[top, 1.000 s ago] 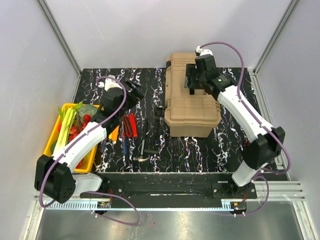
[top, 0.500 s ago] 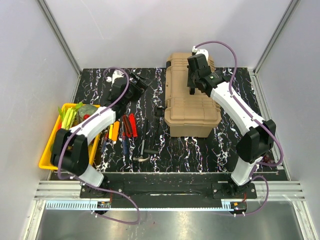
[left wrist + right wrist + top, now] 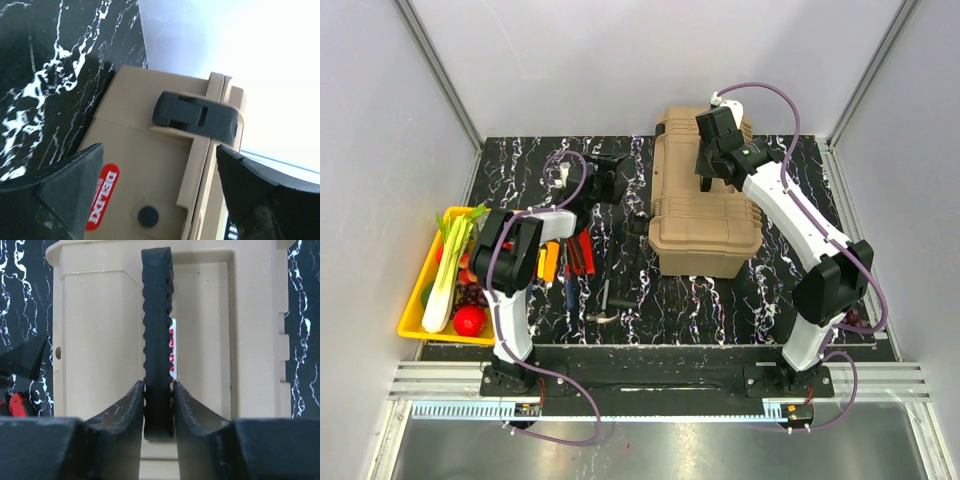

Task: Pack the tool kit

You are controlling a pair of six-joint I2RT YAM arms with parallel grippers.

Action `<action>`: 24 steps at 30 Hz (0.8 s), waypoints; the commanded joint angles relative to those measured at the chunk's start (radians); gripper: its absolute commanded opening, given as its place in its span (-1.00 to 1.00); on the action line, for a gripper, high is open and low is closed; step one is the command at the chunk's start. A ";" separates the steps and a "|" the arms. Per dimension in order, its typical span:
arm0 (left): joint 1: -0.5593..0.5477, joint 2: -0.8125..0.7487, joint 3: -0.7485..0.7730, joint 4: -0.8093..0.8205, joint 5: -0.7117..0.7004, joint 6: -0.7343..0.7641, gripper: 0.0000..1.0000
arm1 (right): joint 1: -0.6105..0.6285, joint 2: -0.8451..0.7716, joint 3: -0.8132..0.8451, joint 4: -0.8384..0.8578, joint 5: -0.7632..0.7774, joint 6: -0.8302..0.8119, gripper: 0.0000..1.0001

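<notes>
Two sets of jaws are working around the toolbox, which sits lid up on the right half of the tabletop, toward the back. Your right jaws are above the lid, closed on the top handle. In the right wrist view the two fingers press against either side of that ribbed black bar, with the tan lid below. Your left jaws stand wide apart with nothing between them, held just left of the toolbox's far end. In the left wrist view they face its side wall, where a black latch lies flat across the seam and a red sticker shows lower down. They touch neither.

Your hand tools lie loose on the tabletop left of the toolbox: red-handled ones, an orange-handled one and darker pieces nearer you. A yellow tray of vegetables sits at the left edge, well apart from the toolbox.
</notes>
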State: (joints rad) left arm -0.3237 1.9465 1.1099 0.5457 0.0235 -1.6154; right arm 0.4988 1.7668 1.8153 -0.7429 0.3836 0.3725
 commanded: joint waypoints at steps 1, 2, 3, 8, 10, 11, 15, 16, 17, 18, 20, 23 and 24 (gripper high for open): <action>-0.012 0.094 0.135 0.168 -0.005 -0.144 0.96 | 0.007 -0.020 0.104 -0.156 0.052 0.042 -0.04; -0.020 0.113 0.146 0.186 -0.013 -0.146 0.96 | 0.009 -0.017 0.117 -0.158 0.052 0.037 0.13; -0.026 0.135 0.159 0.215 -0.017 -0.146 0.96 | 0.009 -0.013 0.134 -0.158 0.051 0.034 0.28; -0.044 0.225 0.223 0.258 0.001 -0.179 0.95 | 0.009 0.005 0.167 -0.159 0.049 0.023 0.50; -0.048 0.252 0.248 0.270 0.003 -0.182 0.96 | 0.009 0.019 0.186 -0.158 0.041 0.013 0.54; -0.048 0.270 0.264 0.278 0.004 -0.186 0.95 | 0.007 0.023 0.200 -0.159 0.032 0.000 0.57; -0.055 0.319 0.312 0.284 0.012 -0.179 0.95 | 0.009 0.059 0.239 -0.156 -0.009 -0.046 0.78; -0.057 0.324 0.315 0.284 0.007 -0.175 0.95 | 0.009 0.065 0.240 -0.151 -0.026 -0.053 0.81; -0.061 0.333 0.317 0.284 0.000 -0.173 0.96 | 0.009 0.069 0.239 -0.150 -0.043 -0.055 0.83; -0.063 0.342 0.321 0.290 -0.007 -0.175 0.96 | 0.009 0.075 0.236 -0.148 -0.061 -0.058 0.85; -0.064 0.368 0.332 0.344 -0.017 -0.192 0.97 | 0.009 0.088 0.228 -0.151 -0.090 -0.061 0.87; -0.069 0.416 0.369 0.396 -0.019 -0.222 0.97 | 0.009 0.098 0.214 -0.159 -0.104 -0.064 0.87; -0.080 0.437 0.392 0.417 -0.019 -0.228 0.97 | 0.010 0.106 0.199 -0.159 -0.110 -0.072 0.88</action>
State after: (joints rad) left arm -0.3878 2.3505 1.4387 0.8188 0.0200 -1.8065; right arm 0.4995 1.8698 2.0151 -0.9070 0.3084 0.3275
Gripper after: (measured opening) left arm 0.984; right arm 0.933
